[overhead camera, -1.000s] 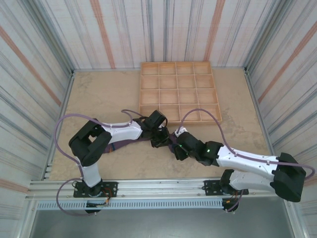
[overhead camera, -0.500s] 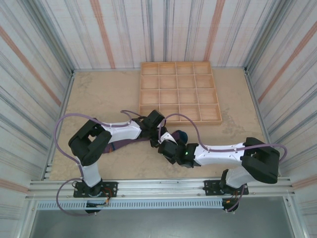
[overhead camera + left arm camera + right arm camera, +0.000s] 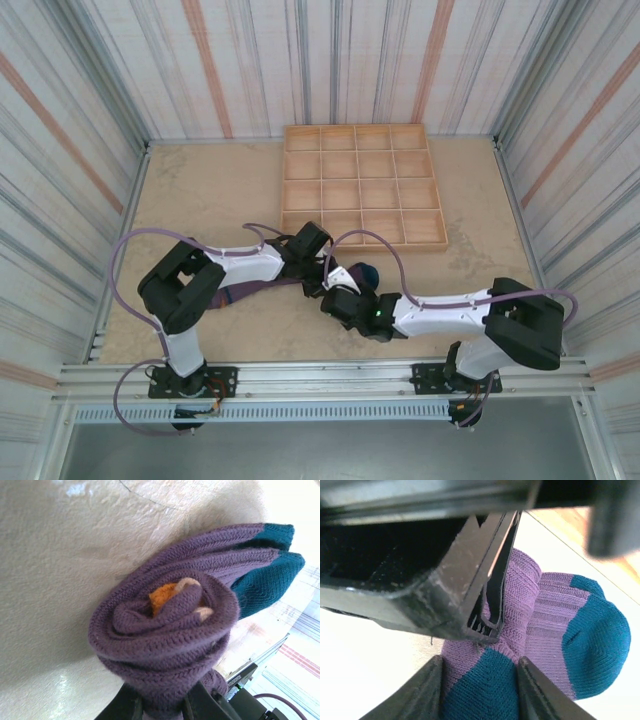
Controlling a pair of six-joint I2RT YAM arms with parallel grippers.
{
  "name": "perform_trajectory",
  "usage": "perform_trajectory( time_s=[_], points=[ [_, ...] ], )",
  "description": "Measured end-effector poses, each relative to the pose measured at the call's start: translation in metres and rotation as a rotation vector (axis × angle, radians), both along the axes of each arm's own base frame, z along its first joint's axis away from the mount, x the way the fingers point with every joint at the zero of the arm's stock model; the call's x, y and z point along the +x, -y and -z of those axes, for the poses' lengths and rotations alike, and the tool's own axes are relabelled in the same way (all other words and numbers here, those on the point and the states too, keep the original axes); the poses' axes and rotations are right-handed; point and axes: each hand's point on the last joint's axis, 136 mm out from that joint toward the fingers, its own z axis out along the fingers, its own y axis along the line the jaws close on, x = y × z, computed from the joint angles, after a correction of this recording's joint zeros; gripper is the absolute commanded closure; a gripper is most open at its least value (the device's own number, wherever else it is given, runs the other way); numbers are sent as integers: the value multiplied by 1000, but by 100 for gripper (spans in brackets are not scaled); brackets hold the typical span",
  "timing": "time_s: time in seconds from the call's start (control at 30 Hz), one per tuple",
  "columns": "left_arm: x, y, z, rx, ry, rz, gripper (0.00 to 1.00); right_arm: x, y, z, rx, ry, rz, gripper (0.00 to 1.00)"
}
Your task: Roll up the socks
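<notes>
Socks: rolled together into one purple bundle, lying on the table near its middle, a little in front of the near edge of the wooden divided tray and apart from it. Both arms meet over the bundle.

Left wrist view: roll seen end-on, a tight spiral of purple ribbed knit. Orange and pale peach fabric show at its core. Two teal ends stick out at the upper right, loose and not tucked in.

Left gripper: jaws narrow, clamped on the lower end of the roll. The knit bulges out above the two dark fingers. Firm hold, bundle resting against the table surface.

Right gripper: set just beside the left one on the near side in the top view. Jaws partly open, neither wide nor narrow. Its own view has teal and purple knit filling the gap between the two fingers and meeting both inner edges. Cannot tell whether they pinch the fabric or only flank it.

A black part crosses the top of the right wrist view, close over the sock. A rounded teal end lies to the right, flat on the table.
</notes>
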Motion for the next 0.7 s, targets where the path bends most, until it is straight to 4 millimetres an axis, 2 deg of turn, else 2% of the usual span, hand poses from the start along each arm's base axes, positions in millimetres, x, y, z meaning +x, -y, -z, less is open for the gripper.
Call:
perform_trajectory(
  time_s=[0.1,0.13,0.23,0.3,0.33,0.43,0.7],
  points=[
    [1,-1,0,-1,-1,-4,90,-1,-1,1,28,-5,9,78],
    [1,-2,0,0,-3,-4,82,-1,-2,2,40,-8,12,81],
    [1,-4,2,4,-9,-8,48,-3,-4,4,86,-29,17,91],
    [-2,-8,5,14,-21,-15,32,-2,-3,7,111,-41,25,97],
    [-1,-7,1,2,-17,-17,28,0,-5,5,132,-42,30,99],
    [4,-9,-4,5,0,-32,24,3,-9,3,211,-69,34,100],
    [2,-20,-4,59,20,-22,24,17,4,8,404,-190,95,100]
  ],
)
